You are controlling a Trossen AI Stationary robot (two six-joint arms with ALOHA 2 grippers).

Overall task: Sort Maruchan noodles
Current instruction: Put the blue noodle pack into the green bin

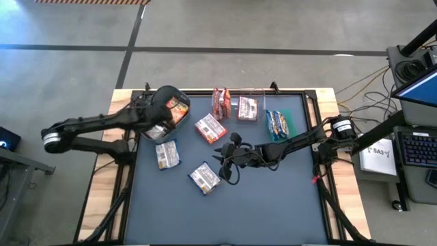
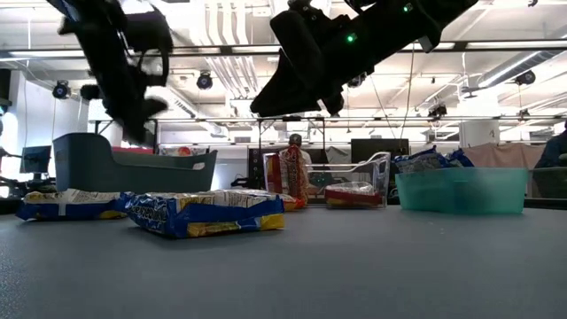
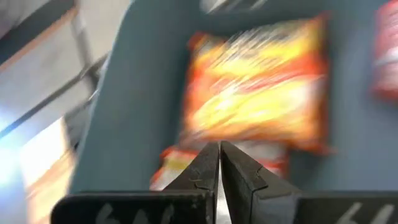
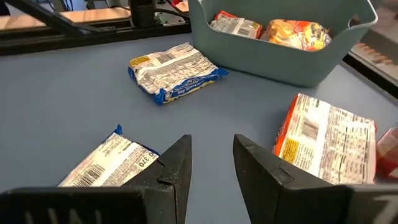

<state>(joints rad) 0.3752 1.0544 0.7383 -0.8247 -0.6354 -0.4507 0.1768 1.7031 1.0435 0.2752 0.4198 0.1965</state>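
Observation:
My left gripper point(image 1: 166, 111) hangs shut and empty over the grey bin point(image 2: 115, 164); its closed fingertips point(image 3: 219, 149) point down at an orange noodle packet point(image 3: 255, 93) lying inside. My right gripper point(image 4: 211, 152) hovers open above the mat's middle with nothing between its fingers. It stands between a blue-and-white packet point(image 4: 112, 162) and an orange packet point(image 4: 329, 143), both flat on the mat. Another blue-and-white packet point(image 1: 167, 154) lies near the grey bin.
Maroon packets point(image 1: 220, 102) stand upright at the far side beside a clear bin point(image 1: 247, 108) holding a packet. A green bin point(image 1: 278, 123) to its right holds blue packets. The near half of the mat point(image 1: 225, 212) is bare.

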